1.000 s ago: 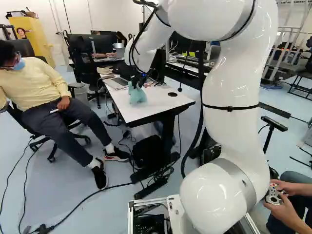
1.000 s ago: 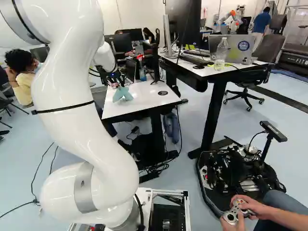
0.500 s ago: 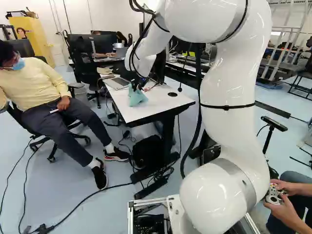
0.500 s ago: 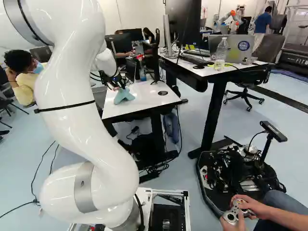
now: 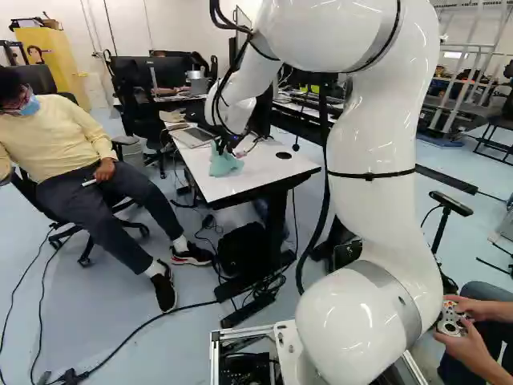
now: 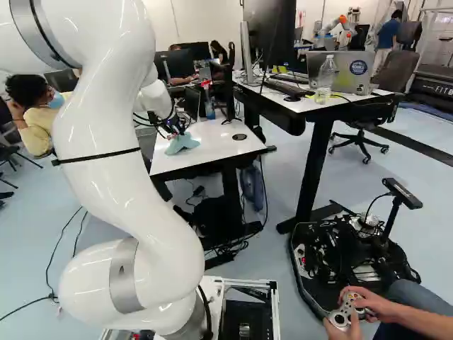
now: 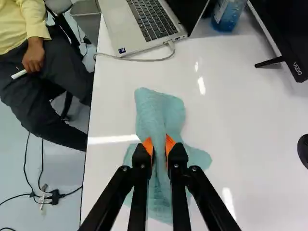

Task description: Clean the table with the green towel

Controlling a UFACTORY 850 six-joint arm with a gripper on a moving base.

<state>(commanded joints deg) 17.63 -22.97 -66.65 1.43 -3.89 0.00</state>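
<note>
Finding our black two-fingered tool (image 5: 228,146) pinching the crumpled green cloth towel (image 7: 168,113) on the white desk (image 7: 245,139), we log its long axis pointing toward the silver laptop (image 7: 115,24).

Glossy white table (image 7: 231,134), soft matt cloth towel (image 7: 161,113).

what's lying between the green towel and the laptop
A pale cable lies on the table between the towel and the laptop, one end at the laptop's edge. The wrist view shows it.
</note>
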